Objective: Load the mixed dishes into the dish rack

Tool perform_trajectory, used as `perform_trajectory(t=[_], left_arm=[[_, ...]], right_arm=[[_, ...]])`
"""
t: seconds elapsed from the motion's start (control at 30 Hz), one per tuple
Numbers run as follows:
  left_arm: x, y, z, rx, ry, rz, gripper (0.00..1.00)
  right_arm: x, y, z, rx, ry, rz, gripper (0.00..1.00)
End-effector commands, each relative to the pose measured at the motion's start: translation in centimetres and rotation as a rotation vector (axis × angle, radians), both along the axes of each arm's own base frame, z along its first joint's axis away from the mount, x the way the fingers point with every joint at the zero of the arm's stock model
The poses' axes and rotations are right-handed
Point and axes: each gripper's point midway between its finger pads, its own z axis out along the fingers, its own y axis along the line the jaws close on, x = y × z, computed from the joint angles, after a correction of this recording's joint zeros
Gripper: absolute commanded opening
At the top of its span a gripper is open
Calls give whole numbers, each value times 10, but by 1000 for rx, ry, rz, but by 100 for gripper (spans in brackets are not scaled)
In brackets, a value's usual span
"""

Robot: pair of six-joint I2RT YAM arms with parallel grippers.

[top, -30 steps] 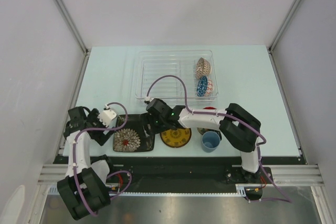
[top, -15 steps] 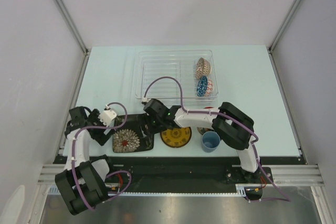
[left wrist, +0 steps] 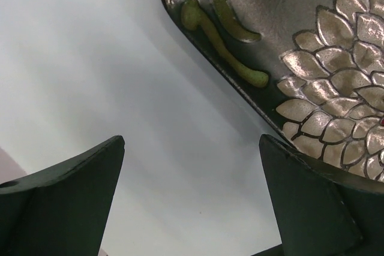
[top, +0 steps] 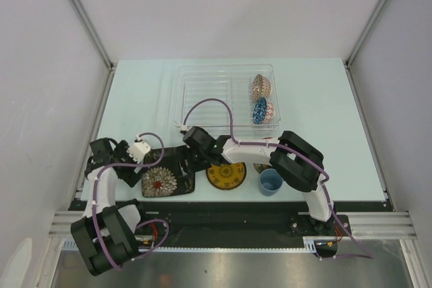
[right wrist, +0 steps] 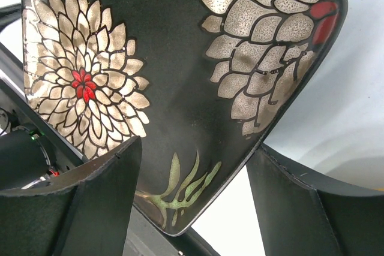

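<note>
The black square floral plate (top: 164, 179) lies on the table (top: 135, 99) near its front edge, well short of the dish rack (top: 179, 99). One corner of the plate sits between the fingers of the right gripper (right wrist: 195, 148), which stand wide on either side; whether they press it I cannot tell. The left gripper (left wrist: 192, 142) is spread wide over bare table just beside the plate's left edge. The yellow round saucer (top: 226, 176) lies just right of the plate and the small light-blue cup (top: 271, 181) beyond that. The cream-pink patterned bowl (top: 261, 86) and blue patterned bowl (top: 260, 110) stand in the rack.
</note>
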Motion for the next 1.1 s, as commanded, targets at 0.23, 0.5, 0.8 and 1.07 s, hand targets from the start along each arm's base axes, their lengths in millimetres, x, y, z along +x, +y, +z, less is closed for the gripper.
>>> perform_trajectory(t=[0.23,0.5,0.8,1.07], left_arm=[[-5,-29,-16,-36,-47,-267,100],[-15,-59,-15,-138,-26,-386,100],[-12,-87,0,-246,-21,-411,100],[-5,-101,4,-281,-40,-407,100]], right_arm=[[0,15,3,45,22,5,73],[3,18,4,62,22,-1,73],[2,27,35,139,8,18,73],[-13,43,55,202,1,85,73]])
